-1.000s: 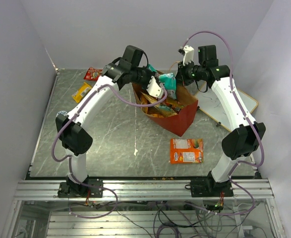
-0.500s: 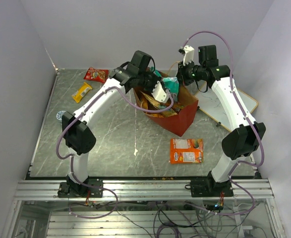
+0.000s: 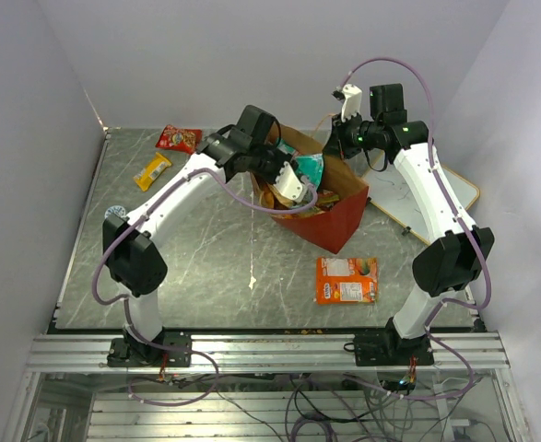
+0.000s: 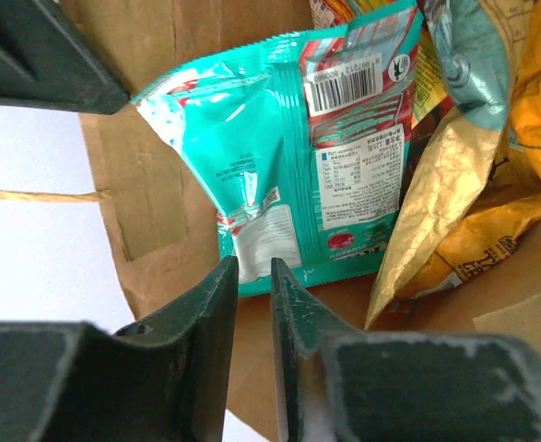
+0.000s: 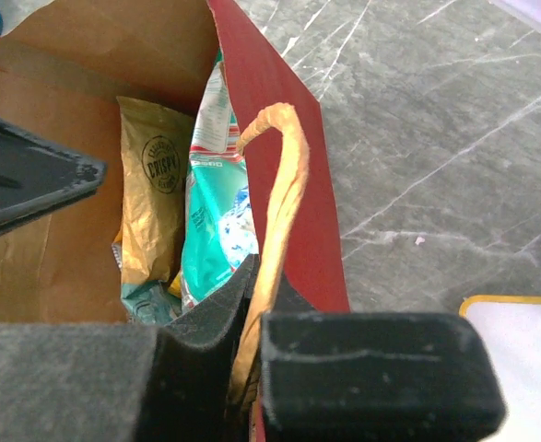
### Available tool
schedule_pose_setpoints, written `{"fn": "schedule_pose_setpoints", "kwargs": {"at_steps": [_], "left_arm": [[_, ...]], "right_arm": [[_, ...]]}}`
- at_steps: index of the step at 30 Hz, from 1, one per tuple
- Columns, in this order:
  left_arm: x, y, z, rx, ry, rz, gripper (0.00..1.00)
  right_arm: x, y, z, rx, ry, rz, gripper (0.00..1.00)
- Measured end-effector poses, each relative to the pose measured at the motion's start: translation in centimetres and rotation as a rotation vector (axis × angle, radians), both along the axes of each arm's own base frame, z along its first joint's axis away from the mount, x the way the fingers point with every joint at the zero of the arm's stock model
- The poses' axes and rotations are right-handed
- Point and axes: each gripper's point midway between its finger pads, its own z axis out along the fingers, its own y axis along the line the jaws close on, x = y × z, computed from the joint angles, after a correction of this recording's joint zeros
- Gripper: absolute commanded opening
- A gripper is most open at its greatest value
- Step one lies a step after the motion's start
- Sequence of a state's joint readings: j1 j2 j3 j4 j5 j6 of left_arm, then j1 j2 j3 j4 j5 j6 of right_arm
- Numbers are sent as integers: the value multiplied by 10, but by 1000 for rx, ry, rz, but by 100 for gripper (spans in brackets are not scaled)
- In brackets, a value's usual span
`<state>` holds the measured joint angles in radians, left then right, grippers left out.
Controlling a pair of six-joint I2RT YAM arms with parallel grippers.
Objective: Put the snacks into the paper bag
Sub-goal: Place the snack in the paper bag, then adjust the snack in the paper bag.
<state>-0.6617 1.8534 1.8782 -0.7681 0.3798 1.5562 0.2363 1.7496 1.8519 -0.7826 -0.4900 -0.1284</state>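
The red paper bag (image 3: pixel 339 221) stands open at mid-table, brown inside (image 4: pixel 159 55). My left gripper (image 3: pixel 293 180) is at its mouth, jaws a narrow gap apart (image 4: pixel 253 265) and empty. A teal packet (image 4: pixel 279 157) lies flat against the inner wall just beyond the tips, beside a gold chip bag (image 4: pixel 464 193). My right gripper (image 3: pixel 342 138) is shut (image 5: pixel 256 276) on the bag's tan handle (image 5: pixel 279 184), at the red wall (image 5: pixel 316 230). An orange flat pack (image 3: pixel 346 279) lies in front of the bag. A small red packet (image 3: pixel 178 138) and a yellow packet (image 3: pixel 152 170) lie at the far left.
A white board with scribbles (image 3: pixel 417 198) lies to the right of the bag, partly under the right arm. Grey walls close in on the table's left, back and right. The left arm's cable loops over the bag's near left corner.
The left gripper carried the teal packet into the bag's mouth and has moved lower and opened slightly, with the packet lying just beyond its tips. The right gripper has kept its hold on the handle.
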Motion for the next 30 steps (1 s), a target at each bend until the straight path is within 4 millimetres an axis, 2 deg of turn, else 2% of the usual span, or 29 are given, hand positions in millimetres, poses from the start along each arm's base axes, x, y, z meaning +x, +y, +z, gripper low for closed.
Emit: {"fn": "schedule_pose_setpoints", "kwargs": {"at_steps": [3, 8, 9, 12, 15, 19, 24, 30], "left_arm": [[-8, 3, 9, -19, 12, 3, 28], [-16, 3, 12, -53, 62, 18, 35], [-16, 2, 12, -63, 76, 28, 38], [-14, -2, 18, -111, 99, 61, 59], [-10, -7, 19, -150, 126, 86, 67], [-3, -18, 10, -189, 190, 118, 67], [2, -35, -7, -271, 353, 194, 66], [9, -60, -6, -446, 545, 297, 71]], "right_arm": [[0, -1, 0, -1, 0, -1, 0], [1, -1, -2, -1, -1, -2, 0], [1, -1, -2, -1, -2, -1, 0], [2, -1, -2, -1, -3, -2, 0], [2, -1, -2, -1, -4, -2, 0], [2, -2, -3, -3, -3, -5, 0], [3, -3, -3, -6, -4, -11, 0], [3, -3, -3, -6, -3, -10, 0]]}}
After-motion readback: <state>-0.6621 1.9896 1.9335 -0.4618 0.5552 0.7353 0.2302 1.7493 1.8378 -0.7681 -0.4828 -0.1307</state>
